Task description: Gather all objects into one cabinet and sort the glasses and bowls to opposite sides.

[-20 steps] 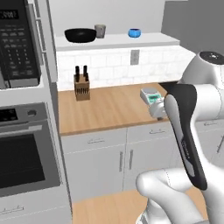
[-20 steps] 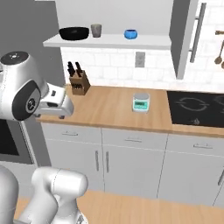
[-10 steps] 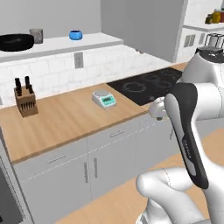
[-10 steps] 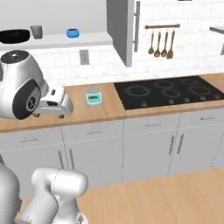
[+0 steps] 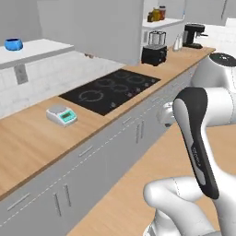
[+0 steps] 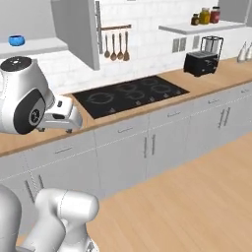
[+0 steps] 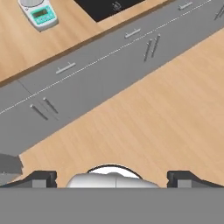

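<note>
I see my gripper (image 7: 111, 177) wide open and empty above the wooden floor, one blue bowl (image 5: 14, 44) on the shelf

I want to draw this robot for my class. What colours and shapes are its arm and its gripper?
The arm is made of fat, rounded, glossy white segments. One long link has a black cover with faint grey lettering, and the round joint caps are dark grey. No loose cables show. The gripper has two small, blocky dark finger tips set wide apart, on a boxy white hand with dark trim.
</note>
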Robot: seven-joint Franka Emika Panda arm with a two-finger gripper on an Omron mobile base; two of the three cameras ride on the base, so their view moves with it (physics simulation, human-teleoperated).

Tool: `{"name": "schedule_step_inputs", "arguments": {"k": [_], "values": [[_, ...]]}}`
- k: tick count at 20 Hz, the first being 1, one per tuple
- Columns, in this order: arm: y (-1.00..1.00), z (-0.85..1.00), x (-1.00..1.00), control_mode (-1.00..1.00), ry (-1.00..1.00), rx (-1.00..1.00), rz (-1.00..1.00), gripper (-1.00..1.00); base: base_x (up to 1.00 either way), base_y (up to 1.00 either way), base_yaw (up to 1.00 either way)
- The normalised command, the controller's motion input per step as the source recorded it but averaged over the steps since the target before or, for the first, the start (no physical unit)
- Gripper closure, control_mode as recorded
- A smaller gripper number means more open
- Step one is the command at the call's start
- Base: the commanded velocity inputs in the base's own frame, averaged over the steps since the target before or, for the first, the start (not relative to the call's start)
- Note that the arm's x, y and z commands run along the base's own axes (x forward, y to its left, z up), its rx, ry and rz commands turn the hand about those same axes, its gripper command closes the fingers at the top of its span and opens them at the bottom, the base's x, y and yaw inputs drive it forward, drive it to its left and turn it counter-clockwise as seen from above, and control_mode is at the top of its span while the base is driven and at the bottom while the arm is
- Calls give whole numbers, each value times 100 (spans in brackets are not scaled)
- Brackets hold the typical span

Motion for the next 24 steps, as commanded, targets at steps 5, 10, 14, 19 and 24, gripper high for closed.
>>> {"name": "schedule_step_inputs", "arguments": {"k": [5,10,14,19,24], "values": [[0,0,0,100,0,0,0,-100,0,-1,-54],[0,0,0,100,0,0,0,-100,0,-3,-52],[0,0,0,100,0,0,0,-100,9,-13,-51],[0,0,0,100,0,0,0,-100,25,-4,-50],[0,0,0,100,0,0,0,-100,49,-7,-46]]}}
